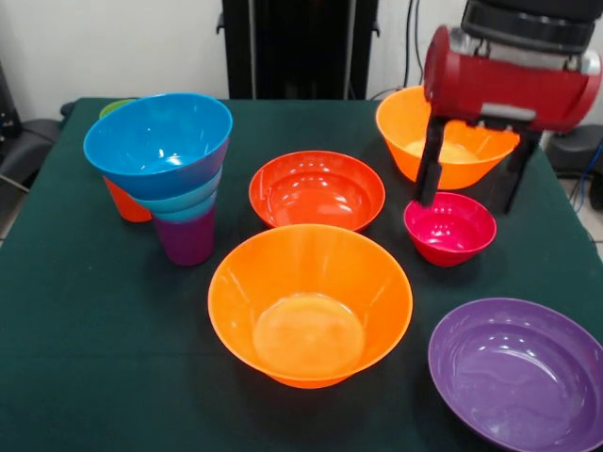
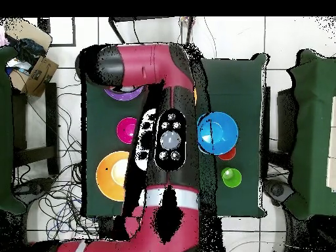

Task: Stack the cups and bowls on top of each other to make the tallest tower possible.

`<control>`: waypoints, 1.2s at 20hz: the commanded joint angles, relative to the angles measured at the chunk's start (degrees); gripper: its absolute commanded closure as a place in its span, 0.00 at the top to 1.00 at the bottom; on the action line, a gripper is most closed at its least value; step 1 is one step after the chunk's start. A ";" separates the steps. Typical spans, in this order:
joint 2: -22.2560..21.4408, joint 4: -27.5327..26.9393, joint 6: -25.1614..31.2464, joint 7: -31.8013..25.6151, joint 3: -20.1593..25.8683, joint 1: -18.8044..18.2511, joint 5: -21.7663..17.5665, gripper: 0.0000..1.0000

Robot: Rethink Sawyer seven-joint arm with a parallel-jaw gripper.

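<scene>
The tower stands at the left: a purple cup (image 1: 186, 240) carries a small teal bowl (image 1: 181, 201), and a large blue bowl (image 1: 158, 141) (image 2: 217, 131) sits on top. An orange cup (image 1: 125, 203) and a green cup (image 1: 114, 106) (image 2: 231, 176) stand behind it. My gripper (image 1: 468, 204) hangs open at the right, its black fingers (image 1: 430, 174) spread over the far orange bowl (image 1: 415, 127) and the magenta bowl (image 1: 449, 228), holding nothing. Loose on the cloth lie a red-orange bowl (image 1: 317, 188), a near orange bowl (image 1: 309, 301) and a purple bowl (image 1: 518, 372).
A dark green cloth (image 1: 85, 311) covers the table. In the overhead view the red arm (image 2: 170, 141) hides the table's middle and the gripper. The magenta bowl (image 2: 126, 129), an orange bowl (image 2: 111, 175) and part of the purple bowl (image 2: 123, 94) show beside it.
</scene>
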 commanded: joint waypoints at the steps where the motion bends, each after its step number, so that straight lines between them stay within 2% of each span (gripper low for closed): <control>1: 16.27 -27.30 14.85 14.14 -0.36 -1.24 0.99 1.00; 5: 20.02 -34.42 18.93 14.51 -0.77 -1.69 0.90 1.00; 11: 22.57 -38.37 21.22 16.36 -1.76 -1.10 1.59 1.00; 16: 26.59 -43.98 22.74 17.74 -2.36 -0.78 2.64 1.00; 24: 27.29 -43.92 21.40 17.02 -3.12 -0.42 4.36 1.00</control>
